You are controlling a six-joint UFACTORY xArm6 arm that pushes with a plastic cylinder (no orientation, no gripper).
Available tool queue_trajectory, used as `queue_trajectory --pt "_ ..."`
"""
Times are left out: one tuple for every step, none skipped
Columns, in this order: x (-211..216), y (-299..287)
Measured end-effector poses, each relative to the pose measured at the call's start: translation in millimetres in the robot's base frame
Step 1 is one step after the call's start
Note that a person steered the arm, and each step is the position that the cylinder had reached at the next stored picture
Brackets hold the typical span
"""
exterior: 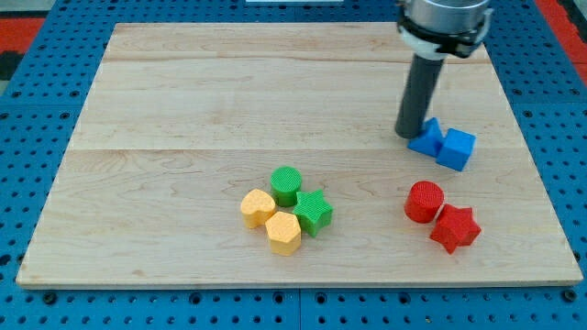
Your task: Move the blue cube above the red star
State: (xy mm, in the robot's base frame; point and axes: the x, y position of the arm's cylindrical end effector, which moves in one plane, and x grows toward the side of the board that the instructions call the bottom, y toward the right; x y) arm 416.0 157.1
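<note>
The blue cube [457, 148] lies at the view's right, touching a second blue block [426, 138] on its left. The red star [455, 228] lies below them near the board's lower right, touching a red cylinder [425, 202] on its upper left. My tip [410, 135] rests at the upper left edge of the second blue block, left of the blue cube and well above the red star.
A cluster sits at lower centre: a green cylinder [286, 185], a green star [314, 212], a yellow heart-like block [258, 208] and a yellow hexagonal block [283, 232]. The wooden board [183, 110] lies on a blue pegboard.
</note>
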Motion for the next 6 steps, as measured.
queue_trajectory --pt "17.3 13.9" --pt "-9.9 5.7" --pt "-39.2 46.2" --pt "-16.4 97.2" --pt "32.2 87.1" --pt "61.3 70.1"
